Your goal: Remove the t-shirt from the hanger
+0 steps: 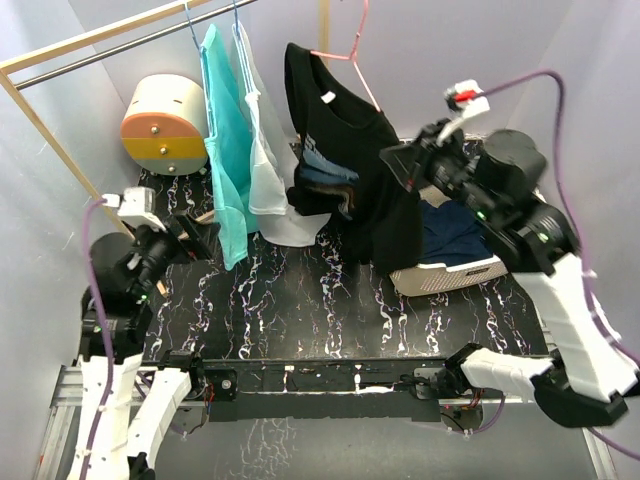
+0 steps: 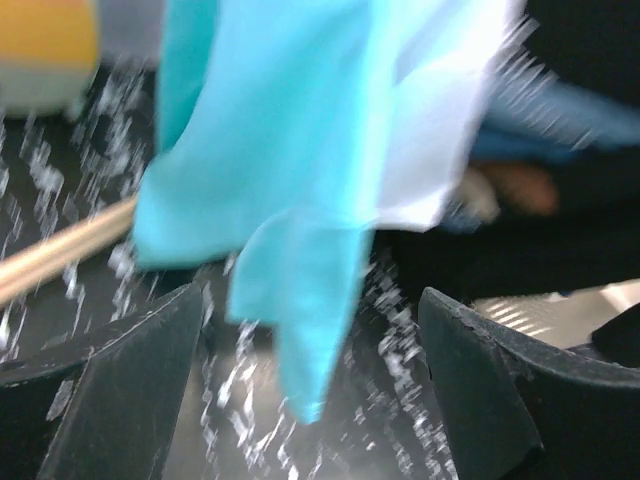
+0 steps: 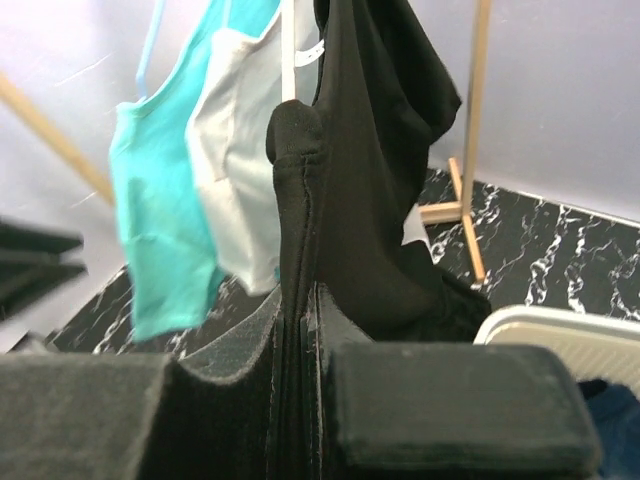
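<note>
A black t-shirt [image 1: 350, 150] hangs on a pink hanger [image 1: 350, 50] from the rail at the back. My right gripper [image 1: 400, 165] is shut on the shirt's right side; in the right wrist view a fold of the black cloth [image 3: 300, 180] runs up from between the closed jaws. My left gripper [image 1: 195, 235] is open and empty, low at the left. In the left wrist view its fingers [image 2: 120, 380] frame the hem of a turquoise top [image 2: 290, 190], apart from it.
A turquoise top [image 1: 228, 150] and a white top [image 1: 262, 150] hang on blue hangers left of the black shirt. A yellow and cream drum [image 1: 165, 125] stands at the back left. A white basket [image 1: 450, 270] holds dark blue cloth at the right. A wooden frame post [image 3: 470, 150] stands behind.
</note>
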{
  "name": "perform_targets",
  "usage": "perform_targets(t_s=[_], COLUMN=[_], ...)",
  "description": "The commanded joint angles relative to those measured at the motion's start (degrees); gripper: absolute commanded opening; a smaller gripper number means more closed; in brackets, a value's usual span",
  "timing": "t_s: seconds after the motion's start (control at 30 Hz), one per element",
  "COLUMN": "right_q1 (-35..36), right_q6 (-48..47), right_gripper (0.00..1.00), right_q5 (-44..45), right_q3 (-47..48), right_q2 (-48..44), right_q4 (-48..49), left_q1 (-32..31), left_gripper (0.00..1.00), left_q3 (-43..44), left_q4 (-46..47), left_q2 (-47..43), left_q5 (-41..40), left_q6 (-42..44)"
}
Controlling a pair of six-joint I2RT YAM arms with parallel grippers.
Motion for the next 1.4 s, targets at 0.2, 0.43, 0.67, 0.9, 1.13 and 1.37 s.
perform_targets(t_s=[0.2, 0.43, 0.67, 0.9, 1.13, 1.37], right_q1=[-0.09, -0.05, -0.05, -0.06, -0.05, -0.04], right_q6=[1.48, 3.05, 7.12, 7.12, 7.52, 8.41], right_gripper=[0.08, 0.08, 0.08, 0.08, 0.08, 0.08], right_q5=[-27.72, -41.65, -48.12, -47.75, -49.19, -51.82], right_q3=[0.42, -4.95, -11.87, -12.67, -13.08, -13.58], right_q2=[-13.43, -20.72, -21.9, -17.91, -13.14, -11.29], right_q4=[-17.79, -18.31, -11.76, -7.21, -2.46, 1.32], left_q1=[0.2, -0.67, -0.85, -1.92, -3.74, -9.2], left_gripper=[0.89, 0.88, 0.87, 0.86, 0.84, 0.83], left_q3=[23.26, 30.71, 27.81, 25.13, 21.22, 21.66], left_q4=[19.66, 35.28, 68.25, 70.45, 63.77, 52.52], left_q2=[6.56, 18.32, 27.16, 27.15, 25.22, 26.43], left_q5=[35.84, 52.68, 61.7, 62.8, 61.58, 59.06], left_q6=[-10.07, -21.58, -45.96, -48.09, -43.6, -33.75])
